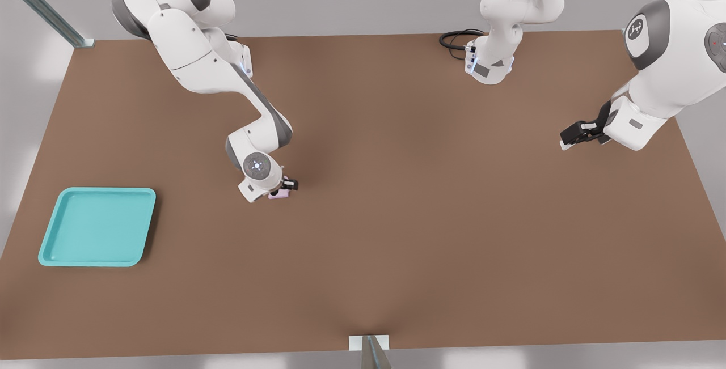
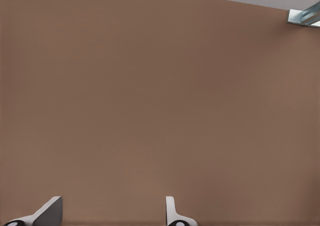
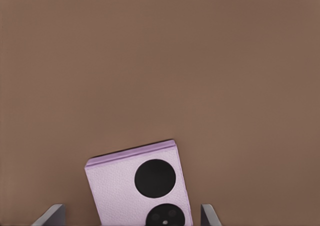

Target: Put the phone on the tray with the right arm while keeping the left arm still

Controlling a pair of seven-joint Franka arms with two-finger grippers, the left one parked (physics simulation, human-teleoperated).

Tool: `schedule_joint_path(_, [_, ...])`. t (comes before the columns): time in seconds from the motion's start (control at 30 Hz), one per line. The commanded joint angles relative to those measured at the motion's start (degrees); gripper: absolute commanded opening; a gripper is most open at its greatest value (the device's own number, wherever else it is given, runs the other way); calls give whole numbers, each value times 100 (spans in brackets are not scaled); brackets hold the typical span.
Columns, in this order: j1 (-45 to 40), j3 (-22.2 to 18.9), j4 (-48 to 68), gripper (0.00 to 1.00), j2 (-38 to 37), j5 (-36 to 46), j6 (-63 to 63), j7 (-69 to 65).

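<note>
Phone [image 3: 137, 186]: pale pink, folded, flat on the brown table [image 1: 431, 199] near its middle, well apart from the turquoise tray [image 1: 96, 226] at the front view's left; lenses up, slightly skewed between the fingers. Gripper [image 1: 283, 189]: low over the phone, fingers [image 3: 50, 215] spread either side, gaps visible, nothing gripped

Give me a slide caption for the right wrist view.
Right arm's hand open, fingers either side of the small pale pink folded phone lying on the brown table.
</note>
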Motion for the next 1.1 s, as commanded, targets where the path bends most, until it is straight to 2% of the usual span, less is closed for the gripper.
schedule_joint_path(0.0, [3, 50, -13, 100, 5, -111, 129, -995])
schedule_joint_path(0.07, [3, 59, -22, 100, 5, -357, 112, -1004])
schedule_joint_path(0.17, [3, 59, -66, 100, 5, -357, 120, -1426])
schedule_joint_path(0.7, [-68, 6, -92, 100, 260, -357, 419, -1408])
schedule_joint_path(0.77, [-68, -3, -92, 80, 260, -357, 419, -1408])
schedule_joint_path(1.07, [-156, -12, -92, 78, 234, -357, 375, -1417])
